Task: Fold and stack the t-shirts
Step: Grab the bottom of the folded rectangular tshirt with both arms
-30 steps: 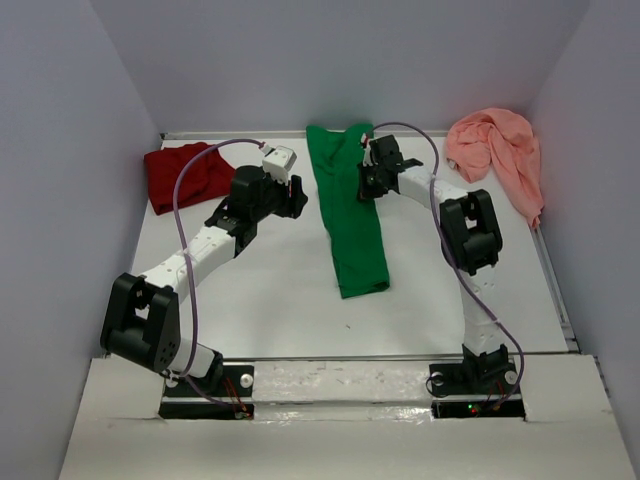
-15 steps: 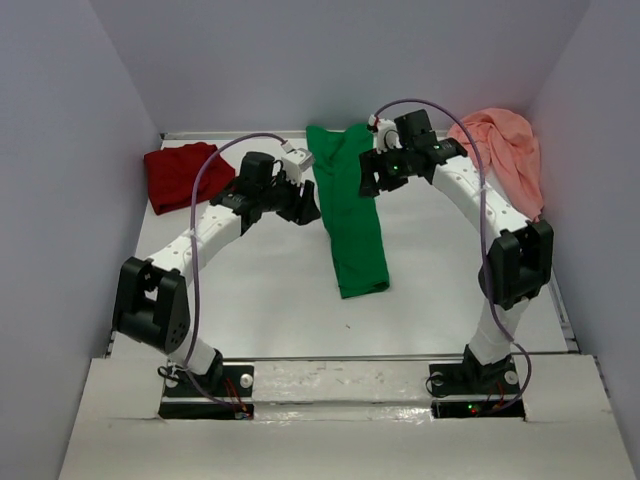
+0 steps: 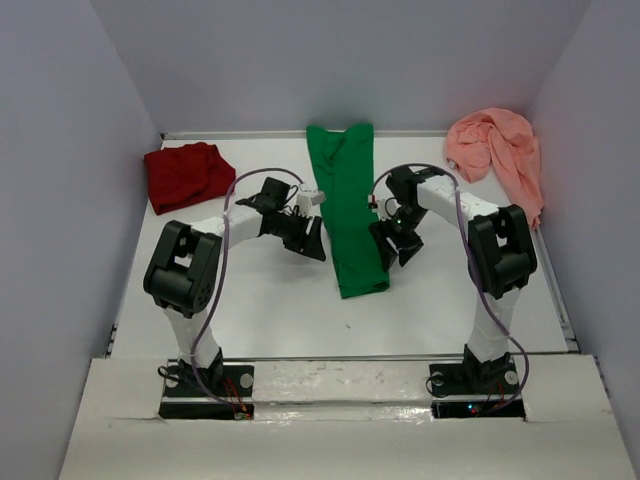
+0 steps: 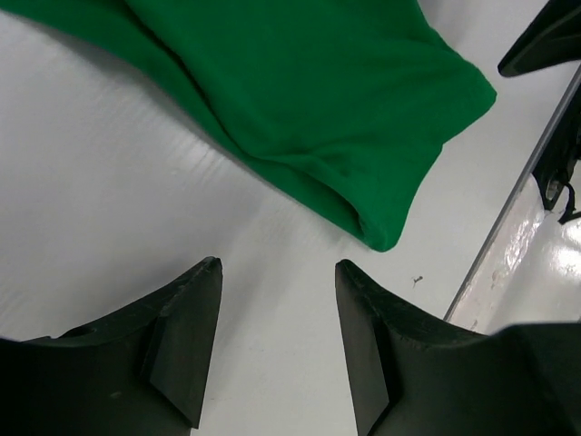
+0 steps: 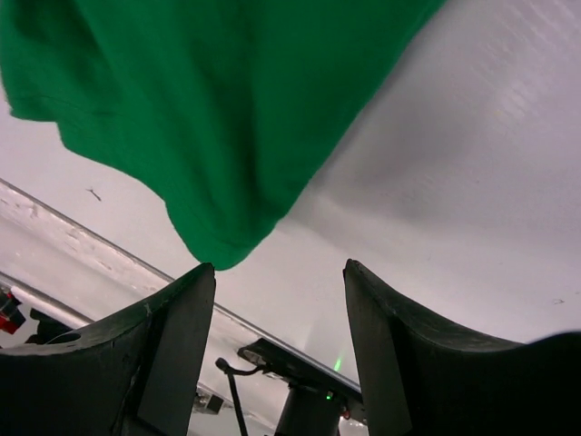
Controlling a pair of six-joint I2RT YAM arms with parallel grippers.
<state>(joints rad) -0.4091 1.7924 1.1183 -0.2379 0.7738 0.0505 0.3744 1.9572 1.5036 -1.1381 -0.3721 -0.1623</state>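
Green cloth t-shirt [image 3: 347,215] strip lies released; my left hand [image 3: 314,240] and right hand [image 3: 394,250], both open, have dropped beside its near hem for folding.

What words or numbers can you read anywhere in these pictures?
There are none to read. The green shirt, the dark red shirt and the pink shirt are plain. No label or number shows on the left arm or the right arm.
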